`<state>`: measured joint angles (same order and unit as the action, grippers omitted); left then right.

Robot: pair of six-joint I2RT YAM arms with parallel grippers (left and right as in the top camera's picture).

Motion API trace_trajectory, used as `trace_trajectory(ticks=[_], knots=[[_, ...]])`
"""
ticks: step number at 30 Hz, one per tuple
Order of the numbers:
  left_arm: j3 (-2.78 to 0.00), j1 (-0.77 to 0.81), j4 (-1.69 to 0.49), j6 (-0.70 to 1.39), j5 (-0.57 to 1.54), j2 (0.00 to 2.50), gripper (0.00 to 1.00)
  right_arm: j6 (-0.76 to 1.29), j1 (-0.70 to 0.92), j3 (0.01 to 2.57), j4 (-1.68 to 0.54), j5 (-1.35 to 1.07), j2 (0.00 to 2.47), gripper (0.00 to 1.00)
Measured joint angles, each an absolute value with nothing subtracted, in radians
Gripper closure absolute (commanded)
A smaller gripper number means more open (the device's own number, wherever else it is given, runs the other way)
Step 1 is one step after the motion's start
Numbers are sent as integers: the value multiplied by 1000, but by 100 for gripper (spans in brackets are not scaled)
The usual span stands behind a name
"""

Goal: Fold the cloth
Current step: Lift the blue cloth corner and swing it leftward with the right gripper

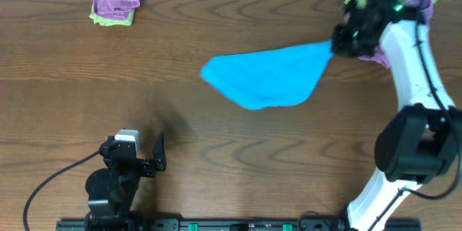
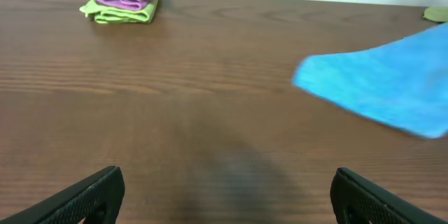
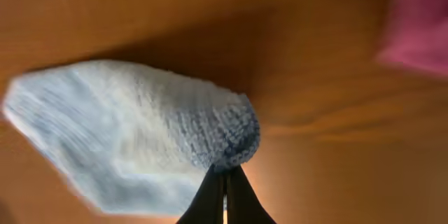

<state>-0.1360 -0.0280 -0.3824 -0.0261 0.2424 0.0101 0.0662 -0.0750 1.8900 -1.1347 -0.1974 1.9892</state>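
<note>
One brown wood-grain table (image 1: 65,94): right gripper (image 3: 225,175) pinches the cloth (image 1: 263,78) (by one end), left gripper (image 2: 227,182) spread wide

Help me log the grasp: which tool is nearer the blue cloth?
Right. The right tool is shut on the cloth at its far-right corner, touching it. The left tool sits open at the near left, well apart from the cloth.
</note>
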Motion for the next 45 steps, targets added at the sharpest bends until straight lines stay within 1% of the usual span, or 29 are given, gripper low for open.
trace_trajectory(ticks=[5,7,12,13,14,16,17,18,21,22,25,28,31,33,34,36,37,42,45], knots=[[-136,-28,-382,-26,239,10,5,48,-63,2218,-1257,-150,1987,99],[-136,-28,-383,-26,239,10,5,46,-31,2271,-1278,-175,1979,99],[-136,-28,-383,-26,239,10,5,38,183,2271,-1333,-297,1983,98],[-136,-28,-383,-26,239,10,5,28,249,2261,-1342,-337,1988,96],[-136,-28,-382,-26,239,10,5,15,303,2251,-1347,-367,1990,86],[-136,-28,-382,-26,239,10,5,-20,424,2227,-1357,-405,1996,29],[-136,-28,-382,-26,239,10,5,-37,484,2218,-1358,-402,1997,8],[-136,-28,-383,-26,239,10,5,-49,532,2214,-1362,-382,1998,5],[-136,-28,-383,-26,239,10,5,-74,612,2213,-1371,-295,1998,4],[-136,-28,-383,-26,239,10,5,-80,616,2211,-1372,-265,1998,5],[-136,-28,-383,-26,239,10,5,-88,590,2184,-1359,-216,1998,11],[-136,-28,-383,-26,239,10,5,-88,547,2093,-1315,-189,1998,21],[-136,-28,-383,-26,239,10,5,-93,506,1956,-1258,-175,1998,29],[-136,-28,-382,-26,239,10,5,-98,483,1883,-1215,-170,1998,45],[-136,-28,-382,-26,239,10,5,-94,467,1843,-1191,-168,1998,56],[-136,-28,-382,-26,239,10,5,-88,437,1783,-1153,-165,1999,86],[-136,-28,-383,-26,239,10,5,-85,413,1751,-1129,-162,1999,99],[-136,-28,-383,-26,239,10,5,-56,289,1641,-1028,-166,1999,99],[-136,-28,-383,-26,239,10,5,-51,250,1588,-975,-186,1999,99]])
